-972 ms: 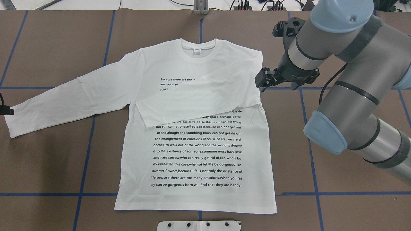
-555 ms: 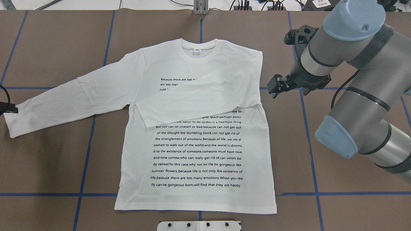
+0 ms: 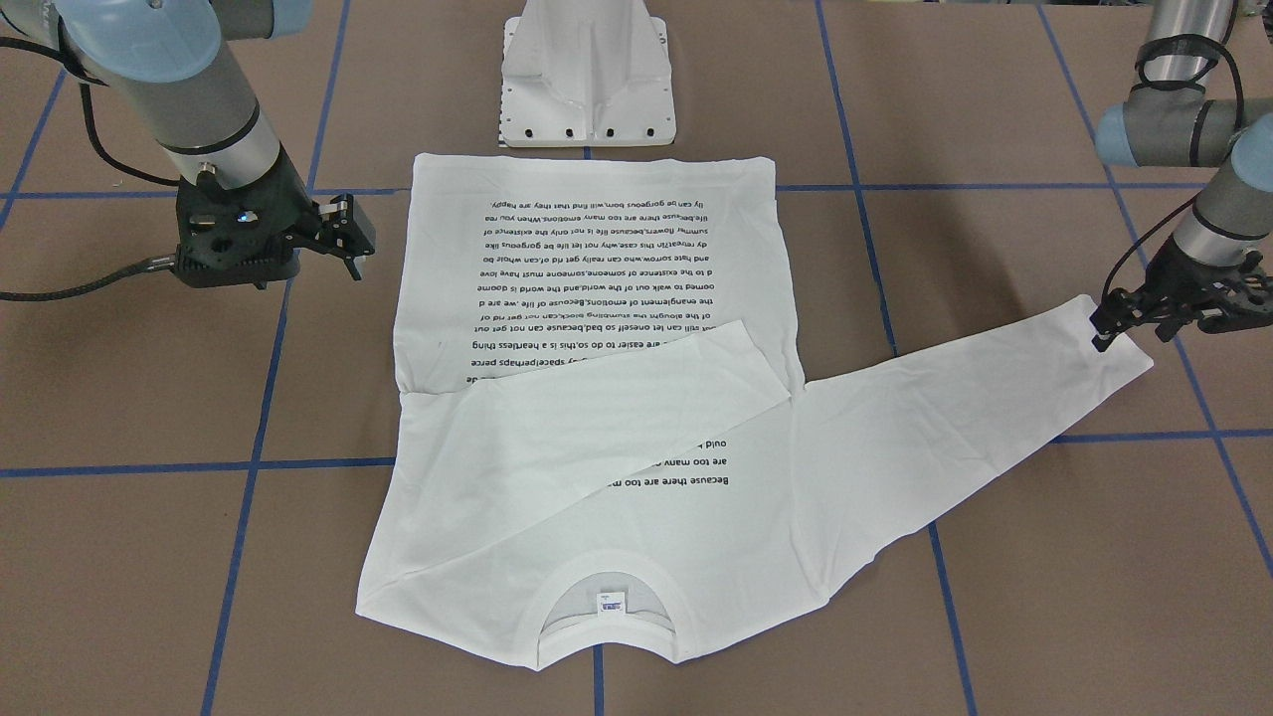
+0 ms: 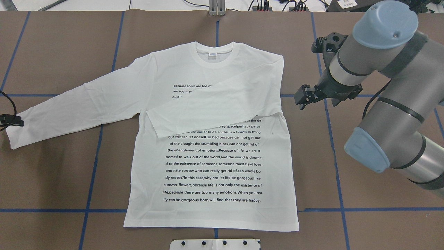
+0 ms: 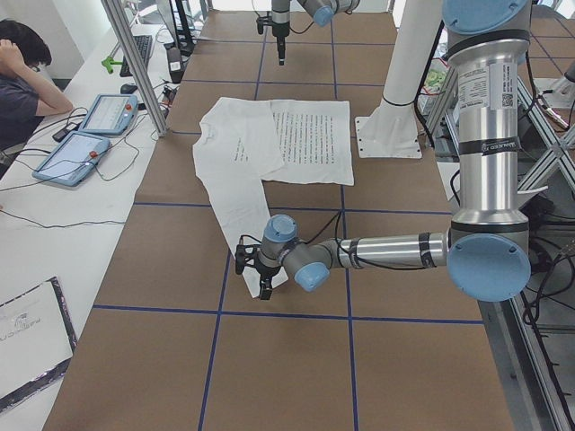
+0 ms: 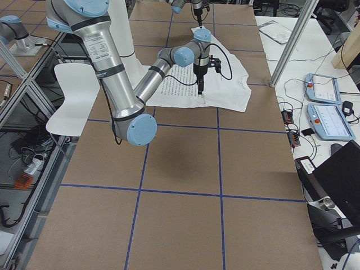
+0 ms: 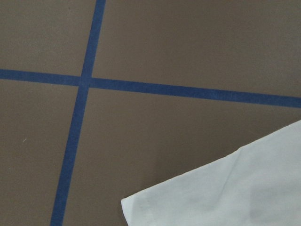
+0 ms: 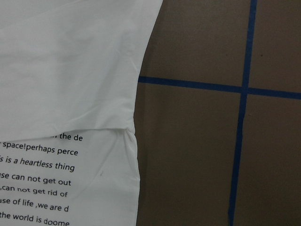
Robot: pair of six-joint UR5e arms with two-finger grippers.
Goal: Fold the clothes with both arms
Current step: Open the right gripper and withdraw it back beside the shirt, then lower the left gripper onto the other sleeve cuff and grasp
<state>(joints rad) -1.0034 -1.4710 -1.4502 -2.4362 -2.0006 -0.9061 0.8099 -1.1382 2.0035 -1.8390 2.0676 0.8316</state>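
The white long-sleeved T-shirt (image 4: 211, 166) lies flat with its text side up and its collar (image 4: 214, 52) away from the robot. One sleeve (image 4: 215, 111) is folded across the chest. The other sleeve (image 4: 79, 104) stretches out to the left. My left gripper (image 4: 12, 121) hovers at that sleeve's cuff (image 7: 225, 188) and looks open and empty; it also shows in the front view (image 3: 1102, 333). My right gripper (image 4: 301, 100) hangs over bare table just right of the shirt's side edge (image 8: 134, 141). It looks open, is empty, and is not touching the shirt.
The white pedestal base (image 3: 587, 89) stands at the shirt's hem side. Blue tape lines (image 4: 333, 139) grid the brown table. A person (image 5: 22, 63) and tablets (image 5: 81, 153) are at a side table beyond the collar end. An aluminium post (image 5: 135, 63) stands near there.
My right gripper has drawn away to the right from the shirt's shoulder edge. My left gripper has edged in toward the cuff. The shirt has not moved.
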